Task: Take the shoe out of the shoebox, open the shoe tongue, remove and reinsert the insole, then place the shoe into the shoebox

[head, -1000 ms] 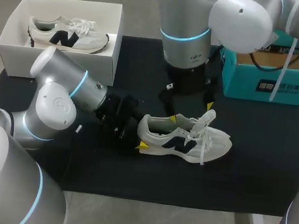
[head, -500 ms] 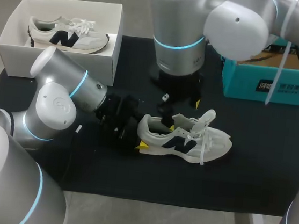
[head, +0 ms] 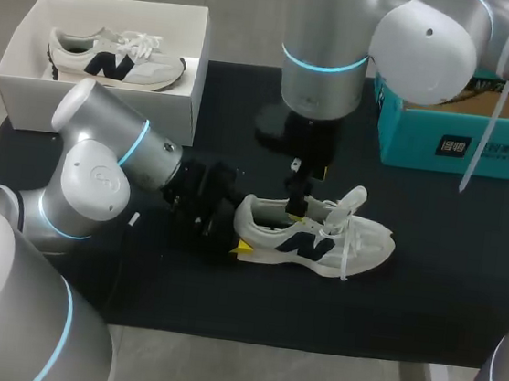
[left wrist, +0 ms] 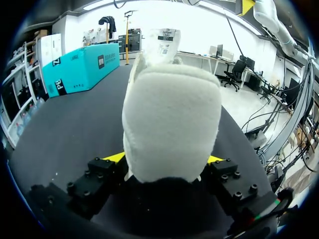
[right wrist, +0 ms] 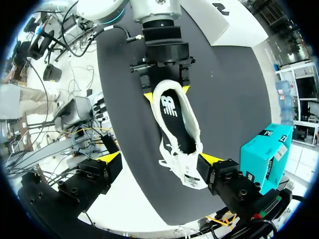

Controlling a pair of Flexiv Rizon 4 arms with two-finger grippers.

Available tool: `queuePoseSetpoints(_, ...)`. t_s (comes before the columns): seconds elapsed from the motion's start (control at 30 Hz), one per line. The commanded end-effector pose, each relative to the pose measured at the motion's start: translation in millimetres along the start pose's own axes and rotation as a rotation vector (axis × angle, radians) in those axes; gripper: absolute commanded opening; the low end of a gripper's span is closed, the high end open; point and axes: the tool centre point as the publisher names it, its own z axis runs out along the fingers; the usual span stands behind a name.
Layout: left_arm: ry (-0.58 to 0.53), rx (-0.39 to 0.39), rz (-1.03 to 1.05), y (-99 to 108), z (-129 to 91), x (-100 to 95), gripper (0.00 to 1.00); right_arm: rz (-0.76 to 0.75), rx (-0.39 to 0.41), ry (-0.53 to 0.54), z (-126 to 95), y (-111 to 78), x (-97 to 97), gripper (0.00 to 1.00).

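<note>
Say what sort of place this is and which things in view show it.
Probably a robotics test bench: a robot's left arm and right arm stand over a black table, the left gripper is shut on a white shoe at its heel, and a shoebox holding a second shoe stands nearby.

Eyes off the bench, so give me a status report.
Left gripper shut on shoe heel. Right gripper open, over the shoe. Insole in place. Loose laces by the tongue.

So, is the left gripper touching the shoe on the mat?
Touching. In the left wrist view the heel of the shoe sits wedged between the yellow tips of the left gripper, pressed from both sides.
</note>
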Motion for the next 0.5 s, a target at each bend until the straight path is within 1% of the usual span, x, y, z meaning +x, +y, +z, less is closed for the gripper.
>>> queuePoseSetpoints(0.03, 0.002, -0.003, 0.000, 2.5, 1.5, -0.7, 0.00, 0.001, -0.012, 0.000, 1.7, -4.0, -0.1, 1.00)
queuePoseSetpoints(0.33, 0.002, -0.003, 0.000, 2.5, 1.5, -0.7, 0.00, 0.001, -0.012, 0.000, 1.7, -4.0, -0.1, 1.00)
queuePoseSetpoints(0.4, 0.002, -0.003, 0.000, 2.5, 1.5, -0.7, 0.00, -0.042, -0.030, -0.015, 6.9, 0.9, -6.1, 1.00)
queuePoseSetpoints(0.5, 0.002, -0.003, 0.000, 2.5, 1.5, -0.7, 0.00, -0.119, -0.119, -0.015, 8.2, 8.1, -15.0, 1.00)
